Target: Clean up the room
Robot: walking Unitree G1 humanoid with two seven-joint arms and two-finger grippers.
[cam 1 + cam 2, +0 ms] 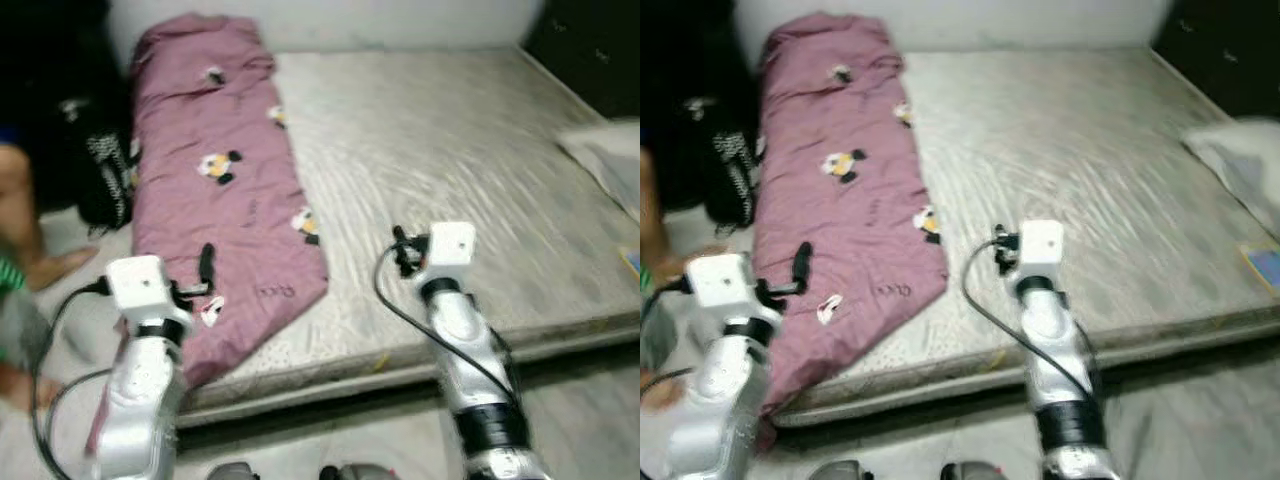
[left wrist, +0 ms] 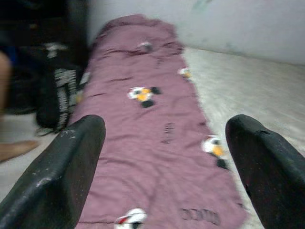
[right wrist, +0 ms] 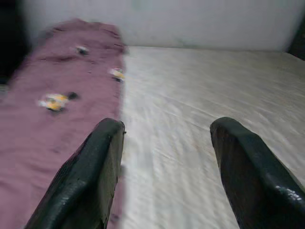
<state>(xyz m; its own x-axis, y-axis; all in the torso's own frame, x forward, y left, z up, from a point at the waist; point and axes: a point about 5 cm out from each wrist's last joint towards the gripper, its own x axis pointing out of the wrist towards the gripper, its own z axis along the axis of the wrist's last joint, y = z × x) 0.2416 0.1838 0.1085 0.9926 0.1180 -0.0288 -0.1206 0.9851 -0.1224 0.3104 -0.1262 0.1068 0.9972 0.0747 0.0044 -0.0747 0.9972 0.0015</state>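
Both silver arms reach forward, the left tool point(image 2: 164, 157) and right tool point(image 3: 167, 167) each holding its black fingers spread wide.

Silver arms point(image 1: 140, 400), white wrist boxes, black cables

A long mauve-pink fabric quilt printed with small white, yellow and black cartoon figures point(image 1: 225, 200) lies folded into a narrow strip along the left side of the frame, running from the upper left near the wall down toward the lower left. Its far end is bunched and rounded; its near end tapers to a slanted point that reaches the front edge of the bed and droops slightly over it. The cloth is rumpled with shallow creases. It rests on a wide, pale grey-beige mattress with a faint wavy stitched pattern point(image 1: 450, 170), which spreads across the centre and right of the frame, its low front edge running along the lower part.
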